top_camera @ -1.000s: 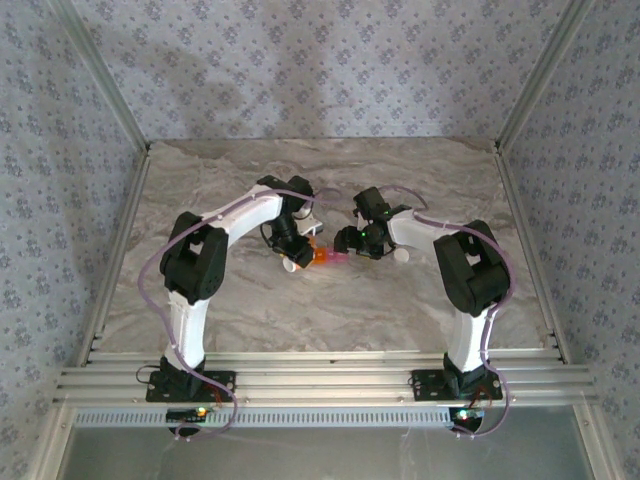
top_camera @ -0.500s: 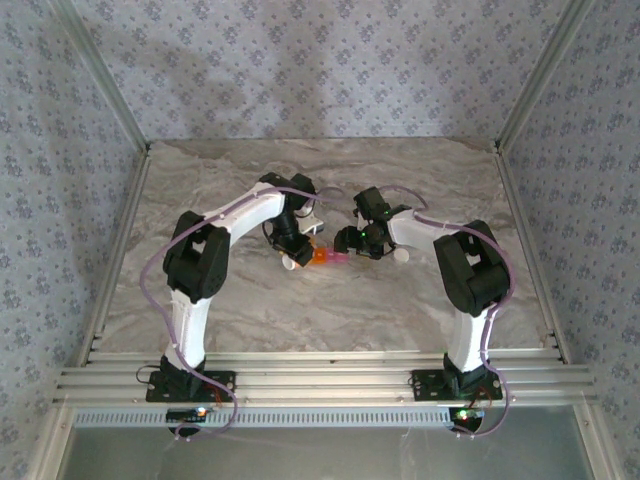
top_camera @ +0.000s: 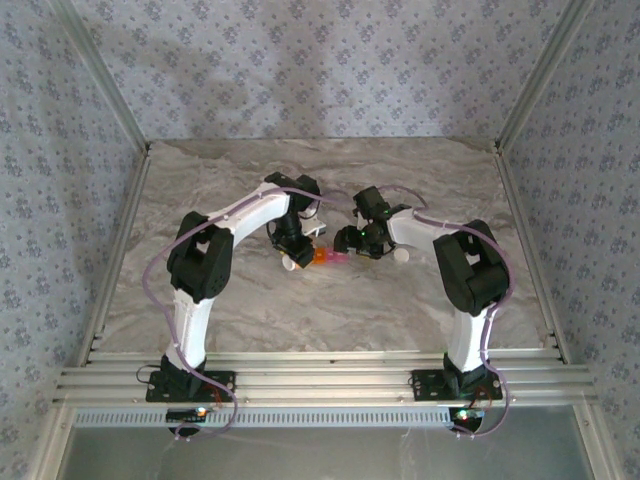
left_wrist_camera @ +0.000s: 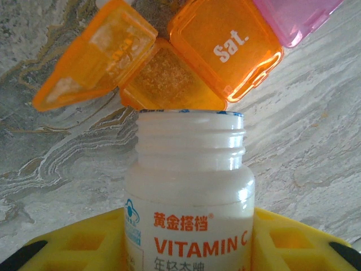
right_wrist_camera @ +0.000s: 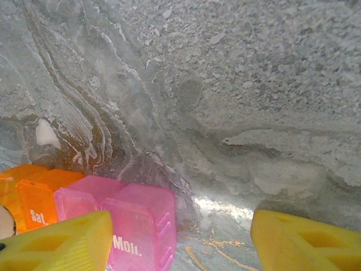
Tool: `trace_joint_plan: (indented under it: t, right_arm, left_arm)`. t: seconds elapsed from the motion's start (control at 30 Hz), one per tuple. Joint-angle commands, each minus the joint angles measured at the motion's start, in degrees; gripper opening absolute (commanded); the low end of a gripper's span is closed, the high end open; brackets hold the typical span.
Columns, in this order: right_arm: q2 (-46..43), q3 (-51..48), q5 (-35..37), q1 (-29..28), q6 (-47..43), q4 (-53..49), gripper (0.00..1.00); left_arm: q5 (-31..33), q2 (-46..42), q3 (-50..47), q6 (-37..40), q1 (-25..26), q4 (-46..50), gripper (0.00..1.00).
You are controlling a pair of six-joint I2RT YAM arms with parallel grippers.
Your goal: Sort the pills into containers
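My left gripper (left_wrist_camera: 189, 243) is shut on an uncapped white Vitamin C bottle (left_wrist_camera: 189, 186), also seen from above as the bottle (top_camera: 294, 262). The bottle's mouth points at the open orange compartment (left_wrist_camera: 163, 84) of the containers (top_camera: 327, 258), whose lid (left_wrist_camera: 93, 53) is flipped up to the left. Beside it is the closed orange "Sat." compartment (left_wrist_camera: 225, 48), then a pink one (left_wrist_camera: 296, 17). My right gripper (right_wrist_camera: 180, 243) is open at the strip's other end, its left finger (right_wrist_camera: 56, 243) against the pink "Mon." compartment (right_wrist_camera: 141, 231). The pills are hidden.
A small white round object (top_camera: 402, 255) lies on the marble table (top_camera: 330, 310) just right of the right gripper. Metal frame posts and patterned walls enclose the table on three sides. Both arms meet over the table's middle.
The left arm's elbow and wrist have shifted slightly to the right. The bottle, the containers and the right arm stay where they were.
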State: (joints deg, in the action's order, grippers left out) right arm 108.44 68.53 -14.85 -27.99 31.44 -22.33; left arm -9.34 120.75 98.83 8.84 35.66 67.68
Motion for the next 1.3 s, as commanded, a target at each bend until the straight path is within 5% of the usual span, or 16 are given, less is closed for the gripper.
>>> trace_joint_plan:
  t: [0.0, 1.27]
  right_arm:
    - [3.18, 1.16, 0.02, 0.10, -1.42, 1.84, 0.69]
    - [4.14, 2.31, -0.39, 0.10, -2.18, 0.35, 0.68]
  left_arm:
    - [1.20, 1.53, 1.70, 1.22, 0.35, 2.59, 0.00]
    - [4.24, 2.56, 4.98, 2.46, 0.81, 5.01, 0.00]
